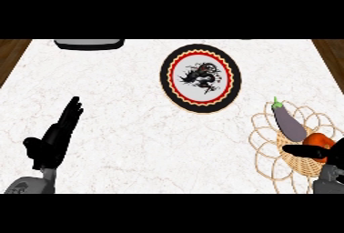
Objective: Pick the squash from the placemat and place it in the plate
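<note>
right hand [321, 152] curled on orange squash [318, 140]; left hand [56, 134] straight.

L hand [57, 134] open; R hand [322, 152] curled.

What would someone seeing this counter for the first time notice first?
Probably the plate with its black, red and yellow rim and dark figure, lying far centre on the pale marbled counter. Next, the woven placemat at the right edge, carrying a purple eggplant and an orange squash, with the right hand curled at the squash. The left hand rests open at the lower left.
</note>
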Controlling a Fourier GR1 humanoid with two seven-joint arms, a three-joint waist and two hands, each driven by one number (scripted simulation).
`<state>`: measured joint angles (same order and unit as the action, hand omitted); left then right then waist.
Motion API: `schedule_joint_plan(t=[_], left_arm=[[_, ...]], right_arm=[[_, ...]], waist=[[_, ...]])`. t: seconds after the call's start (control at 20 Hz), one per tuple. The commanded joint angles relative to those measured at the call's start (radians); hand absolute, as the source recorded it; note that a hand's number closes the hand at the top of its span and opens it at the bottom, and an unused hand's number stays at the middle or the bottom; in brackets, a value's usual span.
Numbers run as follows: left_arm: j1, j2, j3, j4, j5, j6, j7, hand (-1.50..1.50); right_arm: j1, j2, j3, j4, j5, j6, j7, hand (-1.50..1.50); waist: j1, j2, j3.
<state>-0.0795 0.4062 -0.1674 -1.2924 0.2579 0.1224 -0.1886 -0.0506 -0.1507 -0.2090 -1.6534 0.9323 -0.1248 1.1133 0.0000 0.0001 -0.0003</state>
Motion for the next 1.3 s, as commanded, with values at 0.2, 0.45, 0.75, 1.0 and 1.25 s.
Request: schedule_joint_plan(t=[0.2,0.45,0.75,1.0,1.25], left_arm=[[0.025,-0.028,0.017,-0.064,-0.019,-0.017,0.053,0.00],[0.028,-0.010,0.084,0.000,-0.035,-0.088,-0.003,0.00],[0.028,-0.038,0.125,-0.007,-0.067,-0.107,0.018,0.00],[0.020,-0.070,0.124,0.020,-0.099,-0.105,-0.001,0.00],[0.054,-0.075,0.128,0.007,-0.101,-0.130,-0.020,0.00]], right_arm=[[-0.035,-0.050,-0.107,0.165,-0.038,0.036,-0.005,-1.50],[-0.036,-0.045,-0.116,0.174,-0.027,0.050,-0.012,-1.50],[-0.016,-0.030,-0.096,0.228,-0.088,0.034,-0.163,1.50],[-0.106,-0.053,-0.124,0.448,-0.086,-0.082,-0.265,1.50],[-0.065,-0.039,-0.029,0.322,0.075,-0.128,-0.201,1.50]], waist=[[0.002,0.000,0.001],[0.001,0.000,0.000],[0.000,0.000,0.000],[0.005,0.001,0.001],[0.007,0.001,0.000]])
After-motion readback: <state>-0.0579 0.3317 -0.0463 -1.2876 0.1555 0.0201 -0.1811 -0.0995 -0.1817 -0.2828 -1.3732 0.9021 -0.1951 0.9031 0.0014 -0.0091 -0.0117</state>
